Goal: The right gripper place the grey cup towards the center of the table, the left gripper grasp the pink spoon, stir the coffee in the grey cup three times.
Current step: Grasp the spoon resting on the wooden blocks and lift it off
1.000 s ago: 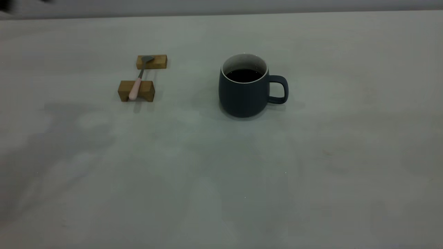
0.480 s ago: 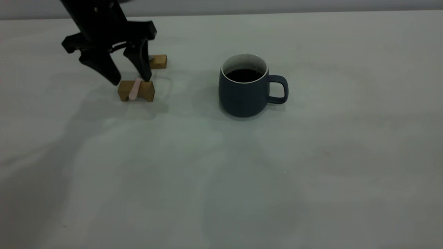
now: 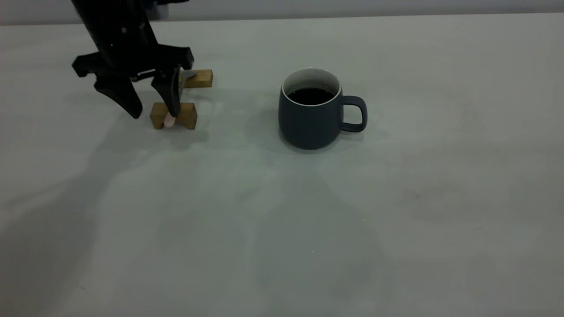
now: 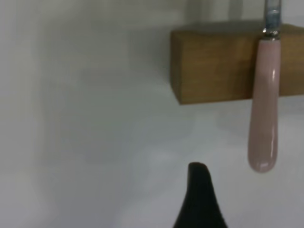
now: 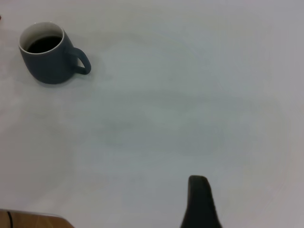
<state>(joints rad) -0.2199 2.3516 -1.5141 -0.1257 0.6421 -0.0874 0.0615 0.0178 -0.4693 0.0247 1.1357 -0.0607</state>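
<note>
Overhead, left pincer point(image 3: 151, 110) spread wide, straddling the pink spoon point(image 3: 168, 120), empty.

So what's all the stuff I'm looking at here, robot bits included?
grey cup: one, dark slate grey with a pale inside, upright near the table's middle, handle pointing to the exterior view's right.
coffee: one pool, nearly black, inside the cup.
pink spoon: one, pale pink handle with a grey metal neck, lying across the two blocks.
wooden blocks: two, tan, on the left of the table, one behind the other.
table: one, pale grey-white, under everything.
left gripper: one, black, fingers open, lowered over the spoon's handle and the nearer block.
right gripper: one, black; only a fingertip shows in its own wrist view, well away from the cup.
</note>
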